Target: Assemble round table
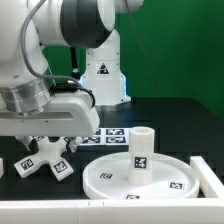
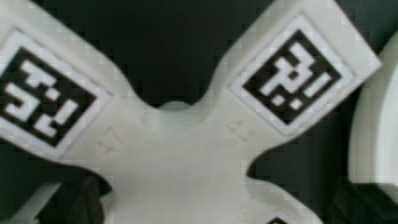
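Tool point(image 1: 52, 142), jaws spread and empty, hung just above the cross-shaped foot point(image 1: 45, 166) lying loose on the worktop point(image 1: 180, 135), while the post point(image 1: 143, 150) already stood upright on the round disc point(image 1: 108, 178), with the foot apparently yet to be fitted.

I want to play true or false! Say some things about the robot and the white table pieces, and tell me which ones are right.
1. The post stands upright on the round disc. True.
2. The cross-shaped foot sits on top of the post. False: it lies on the table, on the exterior view's left of the disc.
3. The gripper hangs right over the cross-shaped foot. True.
4. The gripper holds the post. False: its jaws are open and hold nothing, and the post stands alone, apart from it.
5. The foot has black-and-white square tags on its arms. True.
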You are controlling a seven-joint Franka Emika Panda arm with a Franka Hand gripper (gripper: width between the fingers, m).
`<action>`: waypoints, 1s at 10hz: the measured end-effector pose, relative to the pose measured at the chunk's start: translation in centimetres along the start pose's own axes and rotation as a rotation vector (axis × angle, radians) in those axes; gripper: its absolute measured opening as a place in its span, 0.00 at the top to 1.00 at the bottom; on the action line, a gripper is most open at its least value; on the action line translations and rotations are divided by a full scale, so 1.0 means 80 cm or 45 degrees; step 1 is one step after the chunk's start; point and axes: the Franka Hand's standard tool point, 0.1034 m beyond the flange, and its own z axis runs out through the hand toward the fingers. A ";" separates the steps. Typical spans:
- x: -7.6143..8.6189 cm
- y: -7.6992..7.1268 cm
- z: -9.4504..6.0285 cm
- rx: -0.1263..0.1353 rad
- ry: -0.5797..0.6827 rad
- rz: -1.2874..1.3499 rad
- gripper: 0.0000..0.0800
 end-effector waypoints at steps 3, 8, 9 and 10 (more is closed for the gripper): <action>0.006 0.008 -0.007 0.004 0.010 0.009 0.19; 0.006 0.007 -0.005 0.001 0.010 0.006 0.19; 0.006 0.007 -0.005 0.001 0.011 0.006 0.19; 0.007 0.007 -0.005 0.001 0.014 0.006 0.19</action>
